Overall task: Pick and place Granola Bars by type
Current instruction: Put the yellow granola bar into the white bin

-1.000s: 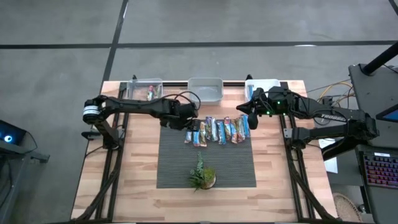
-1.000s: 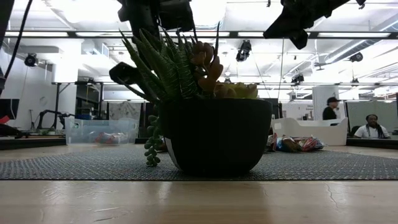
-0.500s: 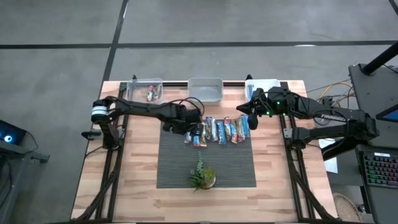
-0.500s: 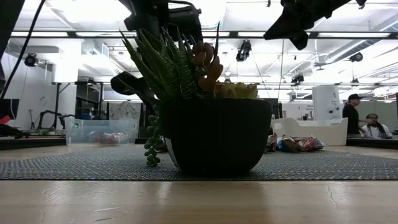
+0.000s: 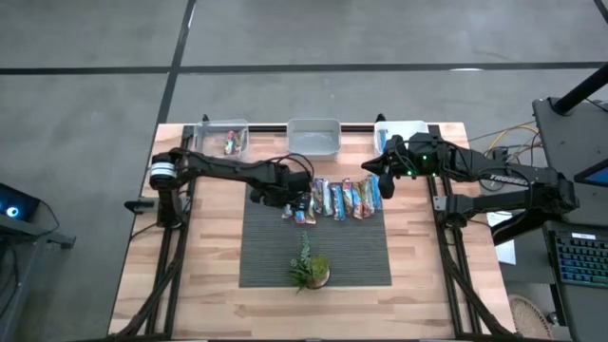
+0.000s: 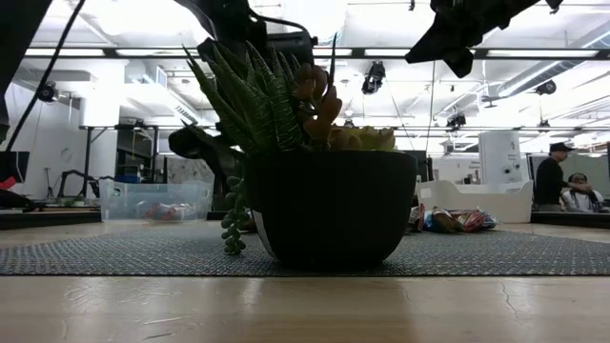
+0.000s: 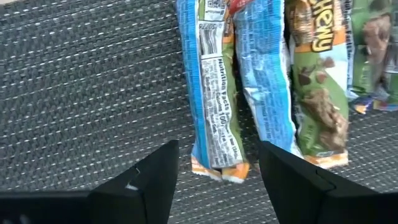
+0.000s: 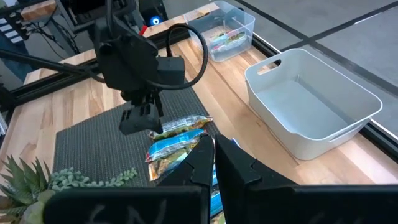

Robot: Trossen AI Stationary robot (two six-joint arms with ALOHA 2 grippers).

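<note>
Several granola bars [image 5: 334, 199] lie side by side in a row on the dark woven mat [image 5: 266, 247]; they also show in the right wrist view [image 8: 177, 140]. My left gripper [image 5: 296, 195] hangs open over the left end of the row, pointing down. In its wrist view, my left gripper [image 7: 217, 180] has a finger on either side of one end of the leftmost blue bar [image 7: 211, 112], clear of it. My right gripper [image 5: 369, 168] waits shut in the air past the right end of the row.
A potted plant [image 5: 309, 270] stands on the mat's near part and fills the low view [image 6: 329, 205]. Along the far edge stand a clear bin [image 5: 224, 136] with bars inside, a grey bin [image 5: 313, 136] and a white bin [image 8: 311, 106]. People stand in the room beyond.
My left gripper has sunk toward the mat, its fingers still open. The bars have not moved.
</note>
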